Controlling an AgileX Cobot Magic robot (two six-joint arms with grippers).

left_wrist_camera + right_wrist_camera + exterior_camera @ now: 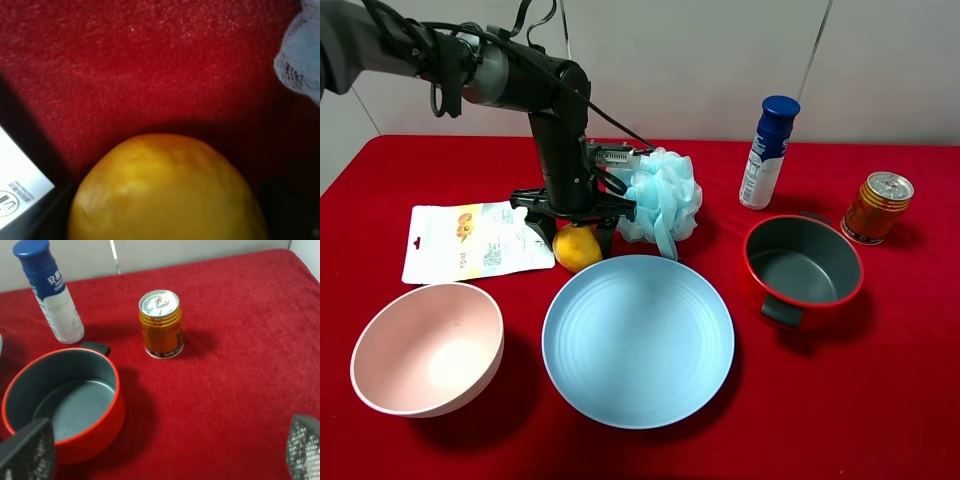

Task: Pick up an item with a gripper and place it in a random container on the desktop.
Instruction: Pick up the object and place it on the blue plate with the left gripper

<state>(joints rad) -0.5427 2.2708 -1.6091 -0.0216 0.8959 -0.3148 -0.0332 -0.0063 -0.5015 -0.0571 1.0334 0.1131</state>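
The yellow-orange lemon [577,248] lies on the red cloth desktop [880,400], just behind the rim of the large light blue plate [638,340]. My left gripper [576,236] has come straight down over it, with one black prong on each side of the fruit. The jaws look spread and close to the fruit's sides. In the left wrist view the lemon [165,190] fills the lower frame, with dark fingers [292,212] at its edges. My right gripper [165,450] is open and empty above the cloth. It is out of the exterior high view.
A pale blue mesh sponge [663,198] sits right beside the left arm. A white snack packet [470,240] lies left of the lemon. There is a pink bowl [428,345] at front left, a red pot [802,270], a blue-capped bottle [768,152] and an orange can [877,207].
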